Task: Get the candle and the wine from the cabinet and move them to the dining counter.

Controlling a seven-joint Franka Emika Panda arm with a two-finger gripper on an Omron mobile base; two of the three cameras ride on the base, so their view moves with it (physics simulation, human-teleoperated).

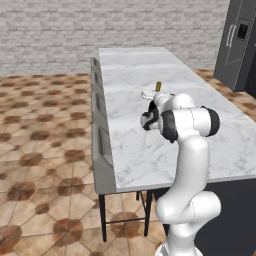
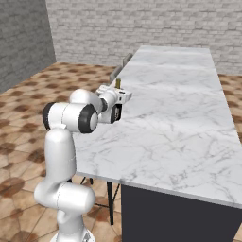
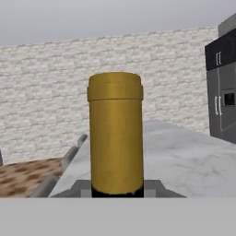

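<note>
The wine shows by its gold-foil neck (image 3: pixel 115 138), which stands upright between my fingertips in the hand view. My gripper (image 3: pixel 117 188) is shut on the bottle just below the foil. In the base views the gold top (image 1: pixel 158 86) (image 2: pixel 117 83) sticks up above the hand, and the gripper (image 1: pixel 155 93) (image 2: pixel 119 91) hovers over the left side of the dining counter (image 1: pixel 140 145) (image 2: pixel 179 118). The arm hides the bottle's dark body, so I cannot tell whether it touches the marble. The candle and the cabinet are out of view.
Grey stools (image 1: pixel 100 125) (image 2: pixel 116 73) line the counter's left side. A tall dark fridge (image 1: pixel 240 40) (image 3: pixel 223 106) stands at the far right. A pale brick wall (image 1: pixel 50 30) closes the back, and brown tiled floor lies left of the counter.
</note>
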